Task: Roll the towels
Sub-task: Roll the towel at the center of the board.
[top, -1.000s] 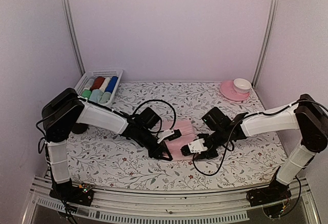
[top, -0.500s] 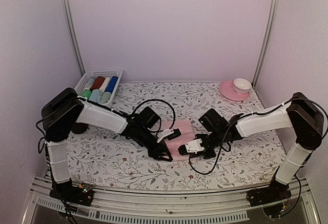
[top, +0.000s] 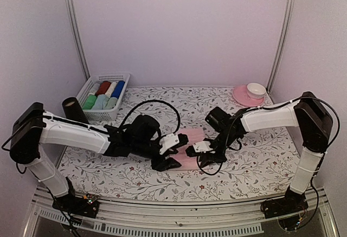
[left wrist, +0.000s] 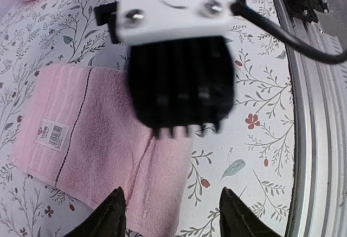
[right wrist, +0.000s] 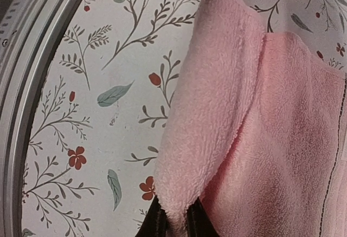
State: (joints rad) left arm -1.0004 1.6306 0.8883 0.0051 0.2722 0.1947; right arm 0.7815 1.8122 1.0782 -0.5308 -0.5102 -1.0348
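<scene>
The left gripper has let go. Its fingers, shut a moment ago, now stand apart with nothing between them, over the near edge of the pink towel spread below and ahead of it. Just to its right, the right gripper has closed and now pinches the towel's turned-over near edge. I read this as the hold passing to the right arm, with the rolling barely begun.

Far back-left of the left gripper sits a basket of rolled cloths. A flowered tablecloth covers the table. Back-right of the right gripper stands a plate with a bowl. Pale lilac walls enclose it.
</scene>
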